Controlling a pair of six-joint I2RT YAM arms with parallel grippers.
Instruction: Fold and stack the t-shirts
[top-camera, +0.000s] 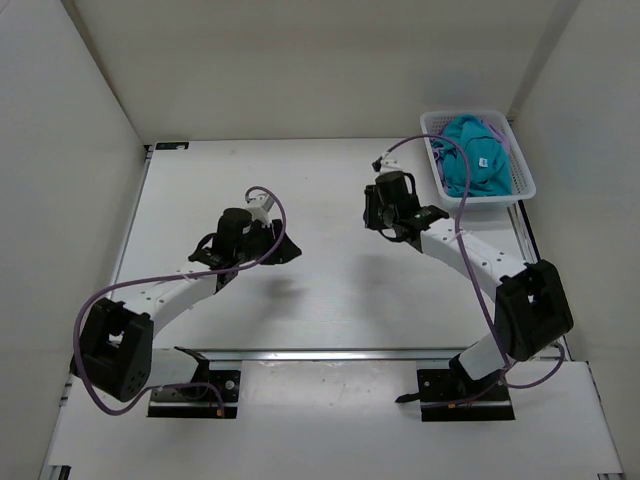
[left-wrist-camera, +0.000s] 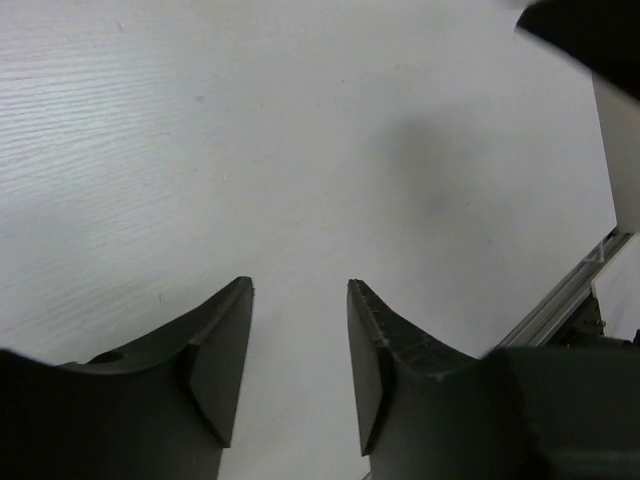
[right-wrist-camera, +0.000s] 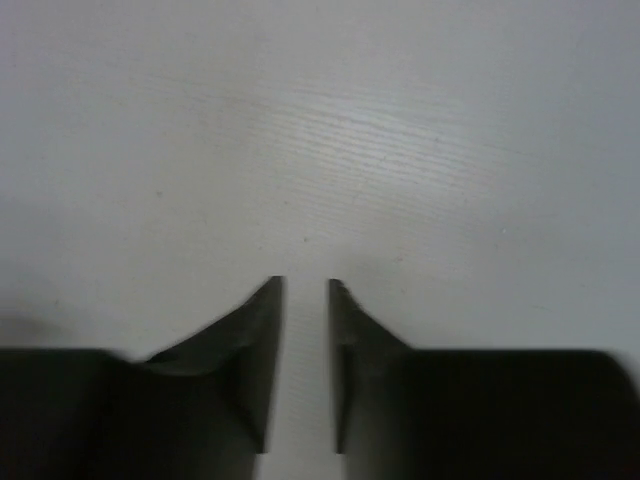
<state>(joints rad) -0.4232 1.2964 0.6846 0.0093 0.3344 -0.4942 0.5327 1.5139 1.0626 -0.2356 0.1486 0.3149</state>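
The left gripper (left-wrist-camera: 300, 286) hangs over bare white table (top-camera: 330, 290) with its two dark fingers spread apart. Nothing lies between them, and the wood grain of the top shows through the gap. The right gripper (right-wrist-camera: 306, 283) also points down at the bare top. Its fingers stand only a narrow slit apart and hold nothing.

From above, the left arm reaches in from the near left corner and ends a little left of the middle of the table. The right arm reaches in from the near right corner and ends a little right of the middle, further from the near edge than the left one. The two grippers are well apart. A purple cable (top-camera: 100, 300) loops along each arm.

The shirts are not on the open top. A teal shirt (top-camera: 470, 160) lies bunched in a white mesh basket (top-camera: 527, 187) at the far right corner of the table, heaped above the rim. A strip of pale purple cloth (top-camera: 498, 130) shows at its far side, seemingly a second shirt under it. The basket sits beyond the right gripper, apart from it.
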